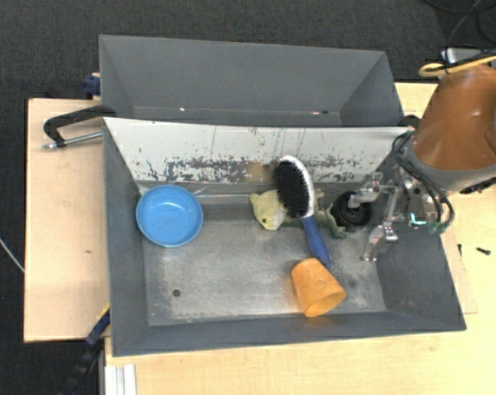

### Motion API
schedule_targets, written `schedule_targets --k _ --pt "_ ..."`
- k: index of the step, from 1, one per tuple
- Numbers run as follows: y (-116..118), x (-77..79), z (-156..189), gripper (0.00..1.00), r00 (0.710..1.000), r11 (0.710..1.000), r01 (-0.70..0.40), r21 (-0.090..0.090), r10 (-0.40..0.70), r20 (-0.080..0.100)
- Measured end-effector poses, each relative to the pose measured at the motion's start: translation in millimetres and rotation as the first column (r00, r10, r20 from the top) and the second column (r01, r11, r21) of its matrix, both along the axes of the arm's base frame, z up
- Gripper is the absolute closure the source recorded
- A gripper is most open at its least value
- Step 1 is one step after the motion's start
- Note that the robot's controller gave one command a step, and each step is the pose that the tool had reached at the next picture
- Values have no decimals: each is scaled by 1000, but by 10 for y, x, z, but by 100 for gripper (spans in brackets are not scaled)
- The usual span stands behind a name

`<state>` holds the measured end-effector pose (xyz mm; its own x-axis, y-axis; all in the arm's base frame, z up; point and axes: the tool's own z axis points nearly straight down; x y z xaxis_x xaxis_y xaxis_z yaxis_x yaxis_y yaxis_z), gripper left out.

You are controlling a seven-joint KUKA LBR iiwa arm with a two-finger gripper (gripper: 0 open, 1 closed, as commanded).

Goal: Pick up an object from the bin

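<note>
The arm's gripper (379,235) hung low at the right side of the grey metal bin (231,303), and whether the claw was released or clenched I could not tell. Just to its left lay a small black round object (350,210), beside the blue handle of a white-backed hairbrush with black bristles (295,189). An orange plastic cup (317,287) lay on its side towards the front, a pale yellow soft toy (266,209) sat against the brush head, and a blue round bowl (169,215) stood well apart at the left

Blue bowl (169,215), orange cup (317,286), grey bin (231,282)
</note>
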<state>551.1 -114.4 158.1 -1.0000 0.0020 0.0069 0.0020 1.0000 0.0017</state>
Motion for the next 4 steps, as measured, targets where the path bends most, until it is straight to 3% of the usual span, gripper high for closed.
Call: schedule_targets --k 1,2,3,4 --pt "-292 460 1521 0 964 964 -266 -9 266 22" --pt "-407 25 1991 0 820 820 -572 -11 572 15" --pt "14 416 755 0 936 936 -352 3 352 5" --pt "393 535 -536 0 859 859 -511 -18 512 29"
